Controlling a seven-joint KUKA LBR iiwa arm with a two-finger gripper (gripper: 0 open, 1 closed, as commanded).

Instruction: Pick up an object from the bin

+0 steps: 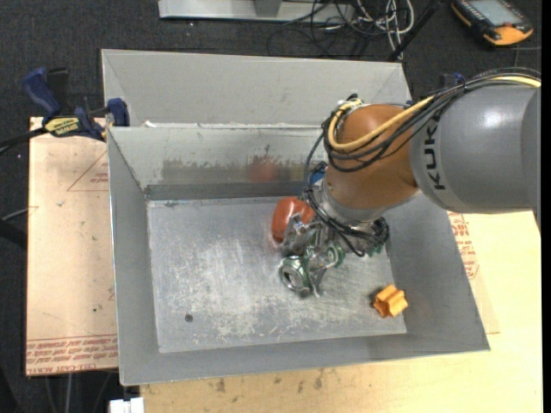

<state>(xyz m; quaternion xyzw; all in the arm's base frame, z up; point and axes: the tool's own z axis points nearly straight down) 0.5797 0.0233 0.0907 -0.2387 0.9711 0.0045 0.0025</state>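
Observation:
My gripper (303,275) reaches down near the middle of the bin floor, under the orange wrist cover. An orange-red rounded thing (284,218) lies just behind and left of it, touching or close beside the gripper body. A small orange block (389,301) sits on the floor to the right of the fingertips, clearly apart from them. Metal and green parts crowd the fingertips, and I cannot make out anything held between them.
The arm and its cables come in from the right and cover the bin's right rear part. A small dark speck lies on the floor toward the front left. The bin's sloped walls rise on all sides.

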